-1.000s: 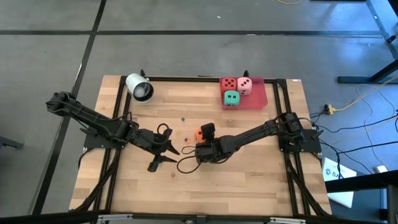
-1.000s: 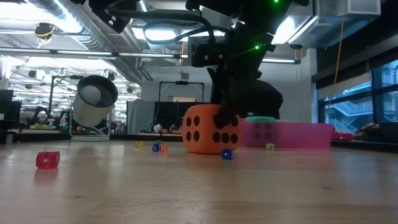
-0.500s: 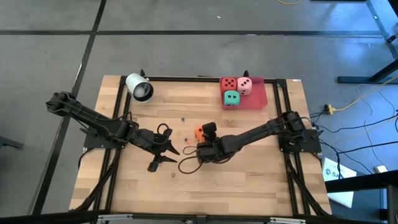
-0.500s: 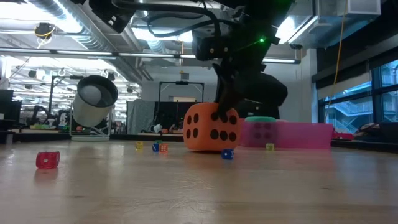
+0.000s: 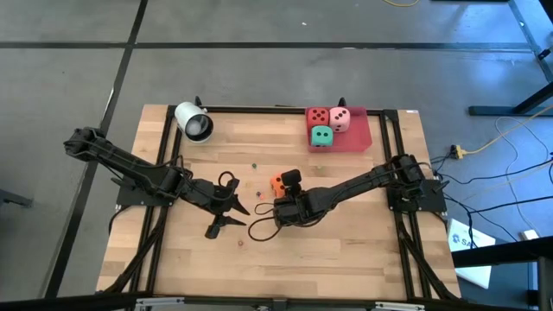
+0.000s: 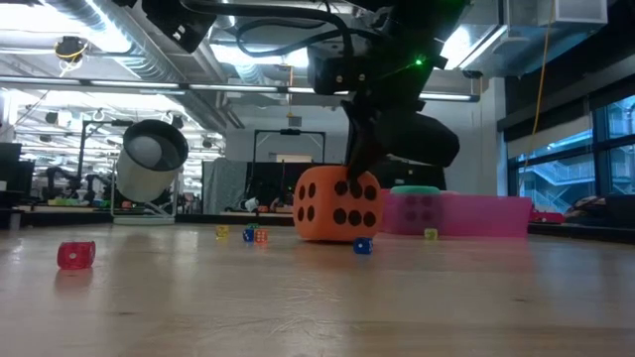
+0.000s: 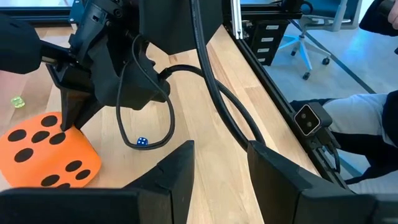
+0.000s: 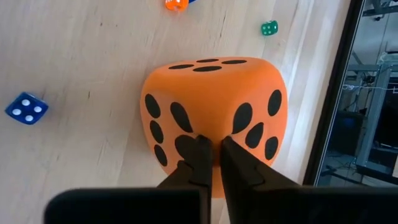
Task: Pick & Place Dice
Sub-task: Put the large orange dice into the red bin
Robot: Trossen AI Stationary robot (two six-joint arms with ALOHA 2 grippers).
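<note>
The orange die (image 5: 276,182) sits on the wood near the table's middle, and my right gripper (image 8: 216,142) is right above it with its fingers shut. In the low view its fingers (image 6: 353,177) come down onto the die's top (image 6: 337,203). The red die (image 5: 318,116), pink die (image 5: 340,119) and green die (image 5: 321,136) lie in the open red box (image 5: 359,138) at the far right. My left gripper (image 5: 229,220) is open and well above the table, left of the orange die, touching nothing. My right gripper touches the orange die with its shut fingertips (image 8: 202,146) on the upper ridge where two pip faces meet (image 8: 216,130). It comes slanting down from above. Whether a bit of the soft edge is pinched between the tips cannot be told. The die rests flat on the table.
A white cylinder (image 5: 193,121) is propped tilted in a wire stand at the far left corner. Several tiny dice are scattered on the wood, among them a blue one (image 6: 363,246) just in front of the orange die and a red one (image 6: 76,255). A loose cable (image 7: 155,134) loops under the right arm.
My right gripper has moved up: its fingers stood down in front of the orange die's face and are now at its top edge, so that face's pips show. The die has stayed on the table, shifting only slightly. The left arm has kept still.
</note>
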